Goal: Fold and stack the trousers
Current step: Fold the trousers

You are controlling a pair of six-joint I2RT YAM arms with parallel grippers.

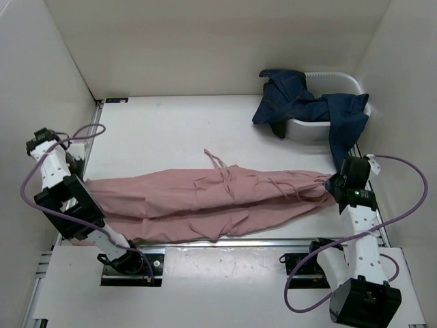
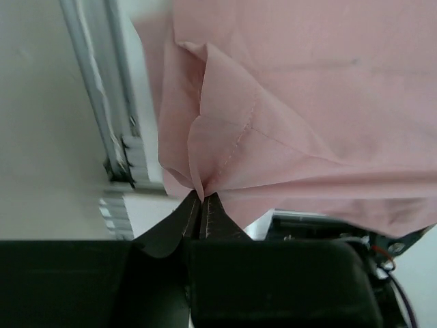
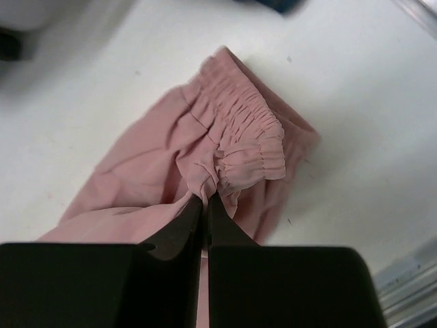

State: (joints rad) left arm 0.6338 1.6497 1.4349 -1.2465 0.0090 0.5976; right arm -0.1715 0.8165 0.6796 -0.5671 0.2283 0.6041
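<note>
Gripper L (image 2: 201, 200), gripper R (image 3: 205, 200) (on trousers (image 1: 205, 201))

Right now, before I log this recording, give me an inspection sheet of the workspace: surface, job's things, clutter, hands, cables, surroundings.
Surface: white table, with a metal rail along its near edge.
Job's things: trousers stretched left to right across the near half, wrinkled, not yet folded; drawstring lying loose on the far side.
Clutter: blue denim garment draped over a white tub at the far right.
Hands: left hand shut on the trousers' leg end; right hand shut on the gathered waistband.
Cables: a purple cable loops off the left arm, and another off the right.
Surroundings: white walls on three sides.
</note>
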